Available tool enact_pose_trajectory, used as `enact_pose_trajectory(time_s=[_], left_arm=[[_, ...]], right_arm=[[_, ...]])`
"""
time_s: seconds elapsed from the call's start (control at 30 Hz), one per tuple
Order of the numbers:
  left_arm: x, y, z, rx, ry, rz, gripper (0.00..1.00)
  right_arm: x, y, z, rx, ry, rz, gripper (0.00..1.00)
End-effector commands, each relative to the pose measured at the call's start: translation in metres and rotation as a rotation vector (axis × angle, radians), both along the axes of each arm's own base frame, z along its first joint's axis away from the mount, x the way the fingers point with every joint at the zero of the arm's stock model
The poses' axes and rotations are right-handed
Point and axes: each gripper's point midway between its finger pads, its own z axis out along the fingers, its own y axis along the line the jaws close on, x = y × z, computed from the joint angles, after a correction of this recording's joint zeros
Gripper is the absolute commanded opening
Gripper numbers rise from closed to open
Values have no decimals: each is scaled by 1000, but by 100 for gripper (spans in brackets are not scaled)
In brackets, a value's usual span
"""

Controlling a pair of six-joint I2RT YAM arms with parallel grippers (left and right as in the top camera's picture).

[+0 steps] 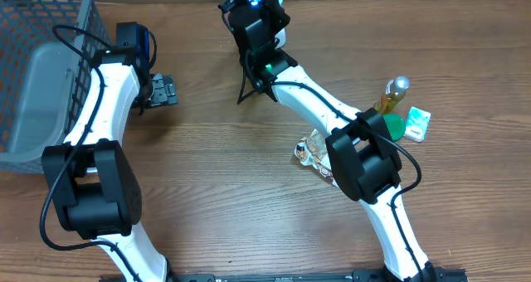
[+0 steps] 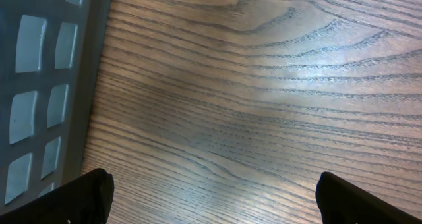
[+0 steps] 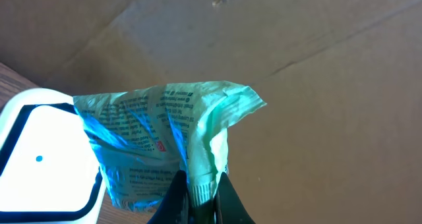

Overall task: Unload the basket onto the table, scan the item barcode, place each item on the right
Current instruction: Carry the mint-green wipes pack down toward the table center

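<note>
1. Pale green crinkled plastic packet with black print is up off the table at the far edge, top centre in my overhead view, in front of a brown cardboard backdrop.
2. Right gripper is clamped tight on the packet's lower edge, jaws pinching a fold of the film.
3. White rounded scanner with a glowing window sits just beside the packet on its left in the right wrist view. Blue light falls across the printed face.
4. Left gripper has its jaws spread wide with nothing in them, low over the wooden table, next to the grey plastic lattice basket.
5. Well apart, by the right arm's middle joint: a clear bottle of yellow liquid, a small green-and-white box and a crumpled shiny foil wrapper.
</note>
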Motion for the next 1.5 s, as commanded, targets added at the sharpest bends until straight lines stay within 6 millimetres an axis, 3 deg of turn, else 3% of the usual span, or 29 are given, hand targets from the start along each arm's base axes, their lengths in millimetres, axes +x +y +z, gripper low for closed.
enact_pose_trajectory(time_s=[0.0,0.2,0.7,0.93,1.3,1.47], left_arm=[[4,7,4,18,-9,-4,100],[4,7,4,17,-9,-4,100],[4,7,4,18,-9,-4,100],[4,7,4,18,-9,-4,100],[4,7,4,18,-9,-4,99],[4,7,4,18,-9,-4,100]], right_arm=[[9,-9,-2,-4,-12,-6,4],[15,-13,-25,-18,18,-6,4],[-5,22,-53,-71,144,98,4],[-13,25,-69,-48,204,100,4],[-14,26,-72,-16,210,102,4],[-15,28,-63,-8,196,105,4]])
